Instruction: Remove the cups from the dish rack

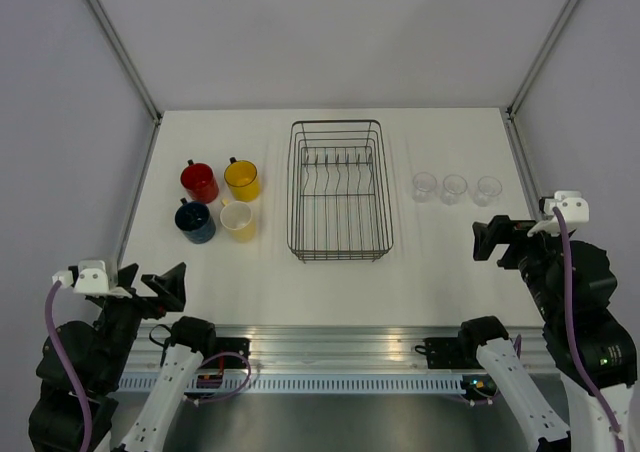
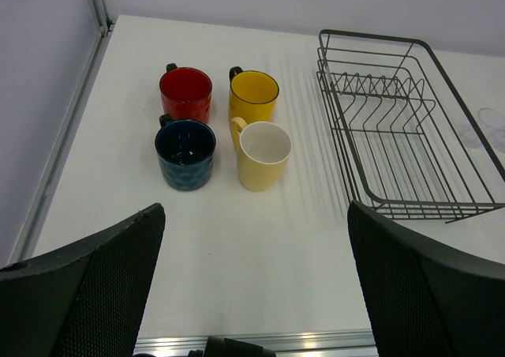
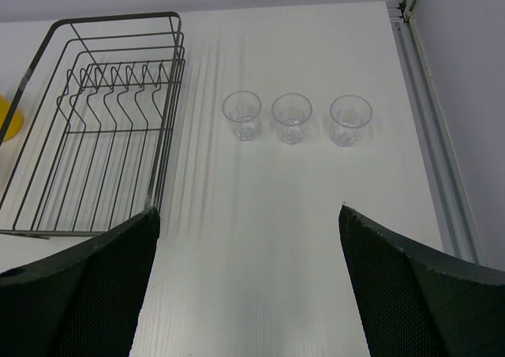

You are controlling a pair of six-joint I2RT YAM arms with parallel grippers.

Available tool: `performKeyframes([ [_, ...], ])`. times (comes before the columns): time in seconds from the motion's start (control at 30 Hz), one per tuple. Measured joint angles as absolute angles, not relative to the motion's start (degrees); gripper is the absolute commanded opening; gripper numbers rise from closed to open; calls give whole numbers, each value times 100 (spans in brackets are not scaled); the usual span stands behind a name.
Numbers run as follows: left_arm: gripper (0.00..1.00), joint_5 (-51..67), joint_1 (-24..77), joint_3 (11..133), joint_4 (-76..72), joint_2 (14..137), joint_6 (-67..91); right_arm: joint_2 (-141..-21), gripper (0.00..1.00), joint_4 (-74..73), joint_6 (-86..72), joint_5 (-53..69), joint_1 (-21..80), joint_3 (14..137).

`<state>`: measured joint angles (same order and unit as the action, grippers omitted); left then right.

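Both grippers hang over the near table [image 1: 330, 292] edge, touching nothing. Left gripper [image 2: 252, 290]: fingers spread wide, holding nothing. Right gripper [image 3: 248, 286]: likewise wide, holding nothing.

Dish rack [image 1: 338, 207] sits mid-table, long axis running near to far, plate tines in a row towards its far end.

Left of rack, four mugs upright in a tight square: red mug [image 1: 199, 181], orange-yellow mug [image 1: 242, 179], dark blue mug [image 1: 195, 220], cream mug [image 1: 237, 219]; handles point far-left.

Right of rack, three glass tumblers [image 1: 454, 188] upright in a left-to-right row, slightly apart. Nothing stands between either gripper and the cups.
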<state>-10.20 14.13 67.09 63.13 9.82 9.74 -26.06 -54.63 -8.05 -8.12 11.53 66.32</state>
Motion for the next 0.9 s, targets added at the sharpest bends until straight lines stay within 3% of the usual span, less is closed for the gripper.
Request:
performKeyframes([
  [0.9, 100, -989, 1413, 6324, 5920, 797, 976, -2950, 98, -4976, -808, -1041, 1153, 6250],
])
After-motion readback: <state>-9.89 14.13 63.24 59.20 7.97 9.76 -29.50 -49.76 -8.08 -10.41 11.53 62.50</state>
